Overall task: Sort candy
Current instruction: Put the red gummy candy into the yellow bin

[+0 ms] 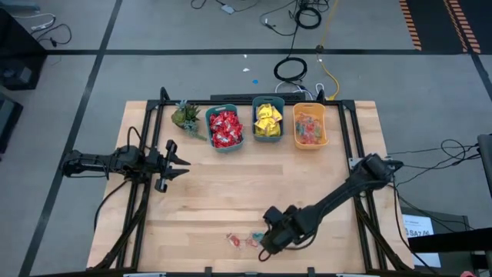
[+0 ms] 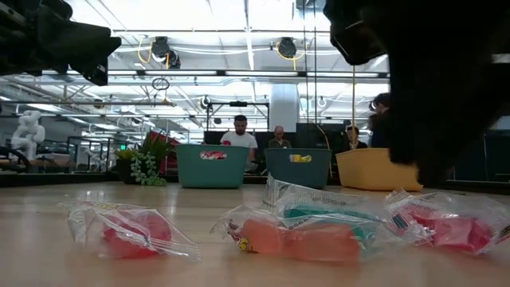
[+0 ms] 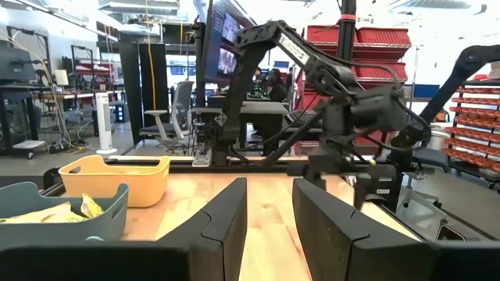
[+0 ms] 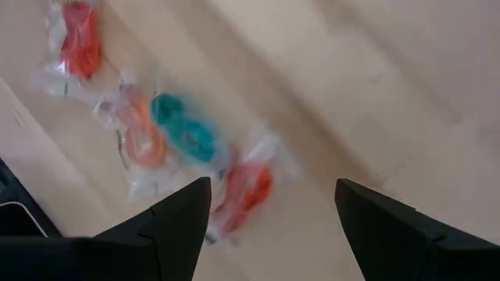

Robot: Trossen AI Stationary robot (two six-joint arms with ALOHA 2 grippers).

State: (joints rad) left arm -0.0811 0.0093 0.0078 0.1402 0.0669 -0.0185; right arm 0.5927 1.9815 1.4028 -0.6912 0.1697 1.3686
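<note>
- From my overhead feed I see a grey floor (image 1: 154, 69) crossed by dark tape lines (image 1: 100, 61), with orange-and-black hazard striping (image 1: 453, 23) at the far right corner.
- Loose cables (image 1: 296, 65) coil on that floor just behind the wooden table (image 1: 231, 192); one yellow cable (image 1: 329, 73) runs among them.
- At table height, my view shows a bright ceiling with long light strips (image 2: 223, 36) and hanging cable loops (image 2: 159, 49).
- People (image 2: 239, 131) sit at desks well behind the table; a white figure (image 2: 30, 127) stands at far left.
- Looking across the room, I make out red storage bins on shelving (image 3: 367, 47), an office chair (image 3: 168, 109), a white tower fan (image 3: 102, 121) and a dark screen (image 3: 226, 43).
</note>
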